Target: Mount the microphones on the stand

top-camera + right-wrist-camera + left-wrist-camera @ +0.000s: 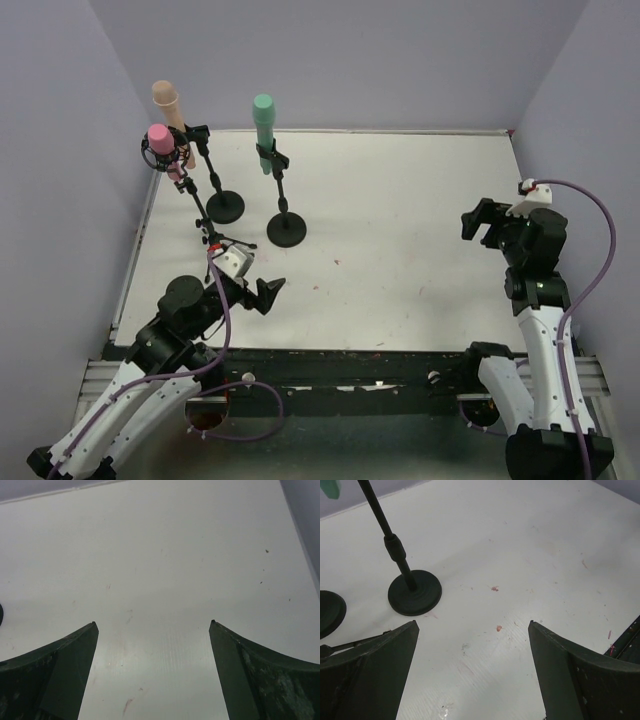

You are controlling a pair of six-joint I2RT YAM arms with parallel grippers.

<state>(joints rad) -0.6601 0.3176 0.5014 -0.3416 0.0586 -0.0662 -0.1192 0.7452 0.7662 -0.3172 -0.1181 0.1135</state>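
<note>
Three black stands stand at the far left of the white table. A green microphone sits in the clip of the stand with the round base. A peach microphone sits in the stand with base. A pink microphone sits in the third stand, whose lower end is next to my left arm. My left gripper is open and empty, raised at the near left; its wrist view shows one stand base. My right gripper is open and empty at the right.
Lilac walls close in the table on the left, back and right. The table's near edge runs in front of the arm bases. A second stand base shows at the left edge of the left wrist view.
</note>
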